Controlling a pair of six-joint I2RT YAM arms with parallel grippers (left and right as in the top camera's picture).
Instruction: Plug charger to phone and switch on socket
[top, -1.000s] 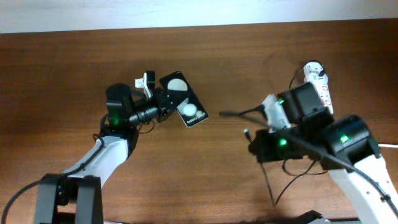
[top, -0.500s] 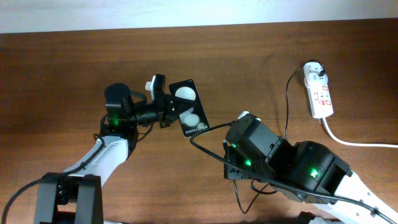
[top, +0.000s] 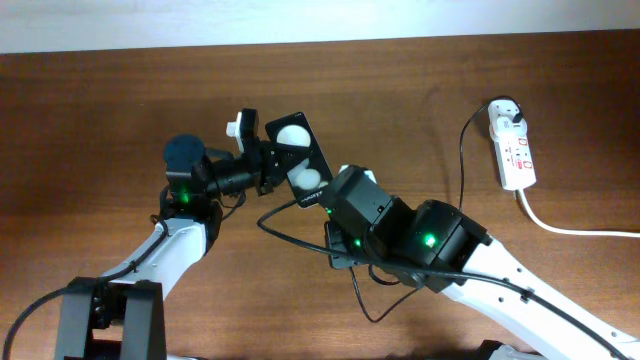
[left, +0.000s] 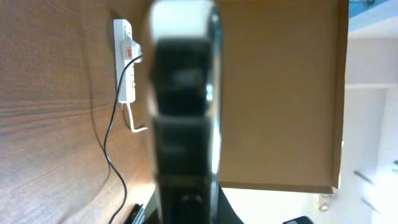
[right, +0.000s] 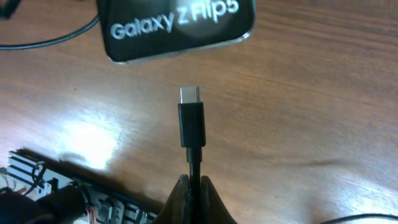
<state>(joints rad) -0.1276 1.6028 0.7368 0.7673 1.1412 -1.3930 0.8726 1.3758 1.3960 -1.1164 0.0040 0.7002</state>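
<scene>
Having crossed from the socket (top: 513, 150) at 2 o'clock, the right gripper (right: 189, 194) stood mid-table, jaws pinched tight on the charger (right: 191, 121) just behind its tip. The tip pointed toward 12, just short of the phone (right: 174, 25), which the left gripper (top: 262, 168) held clamped. Insertion was judged imminent, with switching still to follow.

Phone (top: 300, 160) left of table (top: 90, 110) centre, clamped in left gripper (top: 262, 167) on its left side. Right gripper (right: 192, 194) just right of and before phone, pinching charger (right: 191, 124); connector tip near phone's lower edge, not touching. Socket (top: 512, 150) far right, toward rear, well apart from phone. Charger cable runs from socket's rear end forward, then left toward right gripper. Thick cord (top: 570, 228) leaves socket's front end, runs right.
</scene>
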